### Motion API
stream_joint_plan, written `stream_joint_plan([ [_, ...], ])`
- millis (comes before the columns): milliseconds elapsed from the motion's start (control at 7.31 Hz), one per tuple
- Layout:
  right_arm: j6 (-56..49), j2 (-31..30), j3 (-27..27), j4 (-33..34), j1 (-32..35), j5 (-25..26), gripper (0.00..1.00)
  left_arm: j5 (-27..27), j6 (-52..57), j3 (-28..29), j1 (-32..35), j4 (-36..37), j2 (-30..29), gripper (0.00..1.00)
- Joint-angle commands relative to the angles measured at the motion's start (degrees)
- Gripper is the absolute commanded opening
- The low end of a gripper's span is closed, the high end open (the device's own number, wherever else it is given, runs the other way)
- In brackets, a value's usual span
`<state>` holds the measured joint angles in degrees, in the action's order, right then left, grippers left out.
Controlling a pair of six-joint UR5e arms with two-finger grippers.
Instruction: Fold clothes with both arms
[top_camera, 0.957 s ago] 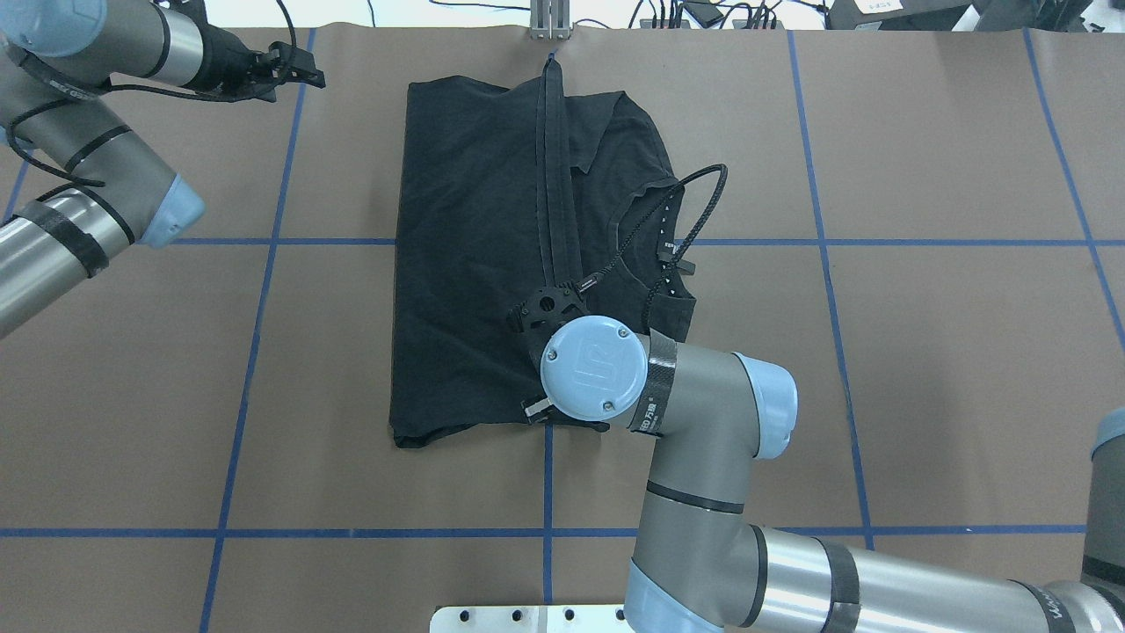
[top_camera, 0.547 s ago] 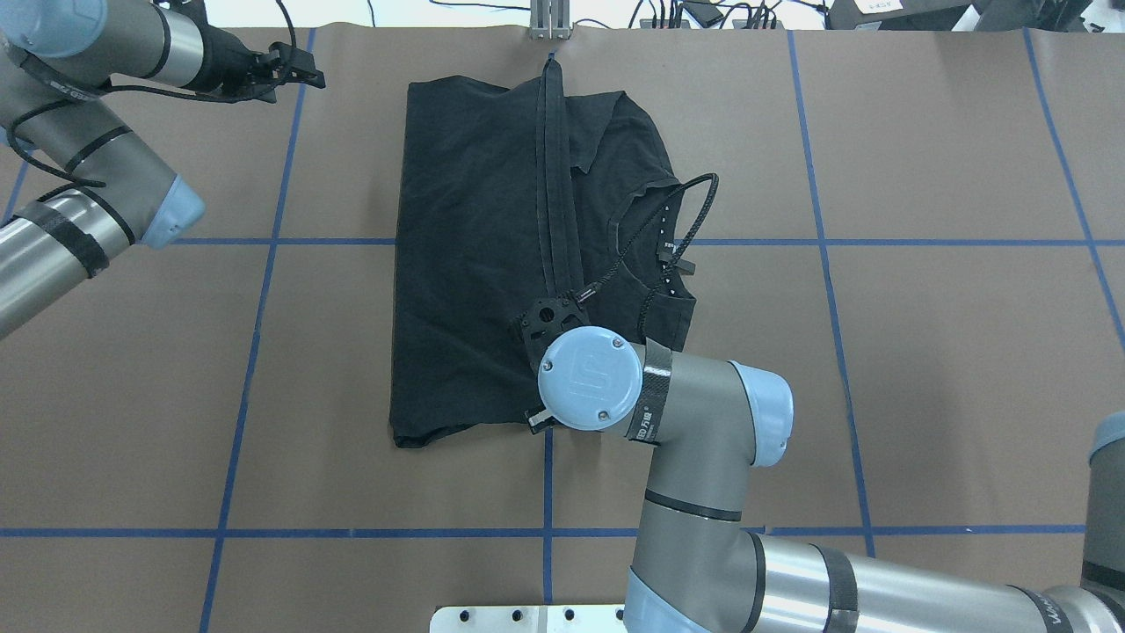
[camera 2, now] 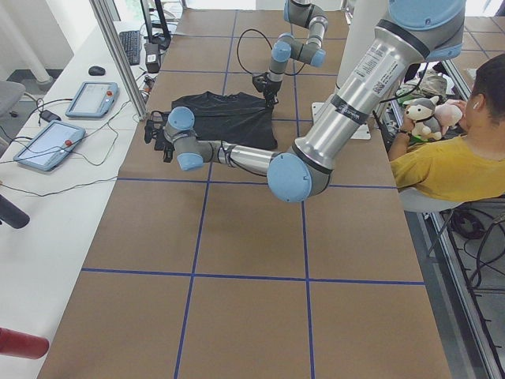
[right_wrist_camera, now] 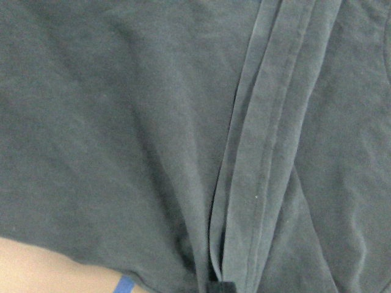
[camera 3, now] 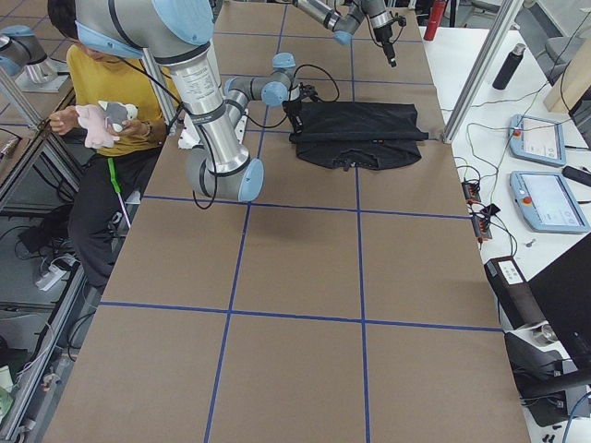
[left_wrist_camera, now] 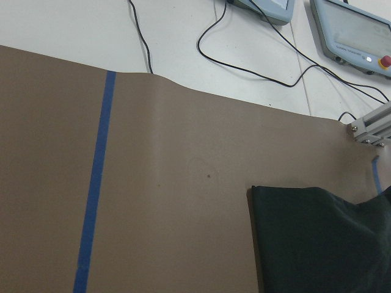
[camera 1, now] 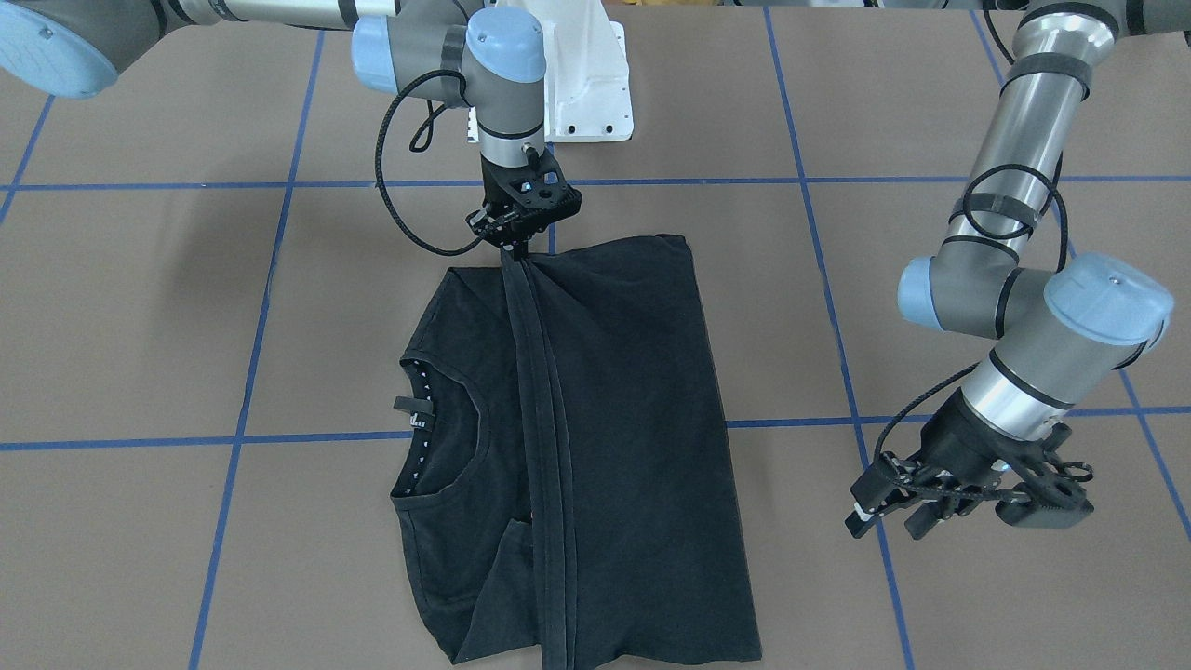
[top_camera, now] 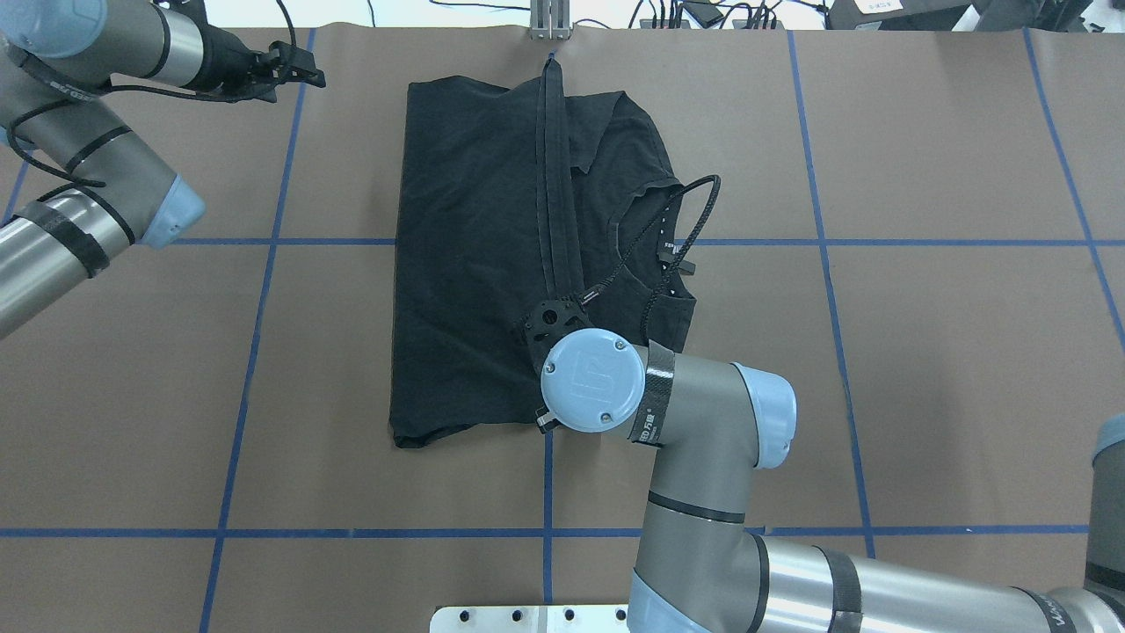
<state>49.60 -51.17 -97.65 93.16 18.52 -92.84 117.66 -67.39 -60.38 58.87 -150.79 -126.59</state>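
Your right gripper [camera 1: 515, 246] is pinching the doubled hem of the black T-shirt [camera 1: 633, 419]; pulling single-handed is likely risking slippage or skewing. Your left gripper [camera 1: 886, 521] is idling, jaws apart, empty.

Black T-shirt [top_camera: 475, 264], small white dots lining its collar [camera 1: 416, 437]; brown table [top_camera: 923, 369] gridded with blue tape lines [top_camera: 255, 352]. Silver-grey left arm [camera 1: 1028, 121] and right arm [top_camera: 703, 475], with light blue joint caps [top_camera: 593, 380], black cables [camera 1: 378, 167], and a black left gripper [camera 1: 889, 519] and right gripper [camera 1: 515, 247]. White pedestal [camera 1: 586, 84].
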Motion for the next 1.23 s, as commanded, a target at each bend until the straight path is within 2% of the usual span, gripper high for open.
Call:
stream_joint_plan([
  [0,-3.26,-0.24,-1.30,0.17,1.94,-1.80,0.00,0.02,-0.38,0.00,0.01,-0.11,-0.15,0.89],
  [137,-4.15,-3.46,-4.97,1.92,4.48,-5.12,0.00,0.02,-1.07,0.00,0.01,-0.11,-0.32,0.89],
  [410,0.37,-16.08,-17.52,4.83,4.16,-4.80,0.00,0.02,-2.66,-0.35,-0.08,-0.29,-0.68,0.89],
  [547,8.94,-17.37,-18.71,4.75,1.37,-4.46,0.00,0.02,-2.66,-0.35,-0.16,-0.29,-0.68,0.89],
  [684,14.24,-16.95,-17.59,4.40,0.39,-4.10,0.00,0.02,-2.66,-0.44,-0.08,-0.29,-0.68,0.89],
  [821,14.64,-17.20,-17.49,4.31,0.81,-4.19,0.00,0.02,-2.66,-0.44,-0.08,-0.29,-0.68,0.89],
  [957,14.56,-17.73,-17.49,4.31,0.99,-4.10,0.61,0.02,-2.58,-0.35,-0.08,-0.29,-0.68,0.89],
  [1094,14.65,-17.91,-17.84,4.31,1.43,-4.19,1.00,0.02,-2.57,-0.35,-0.16,-0.29,-0.68,0.89],
])
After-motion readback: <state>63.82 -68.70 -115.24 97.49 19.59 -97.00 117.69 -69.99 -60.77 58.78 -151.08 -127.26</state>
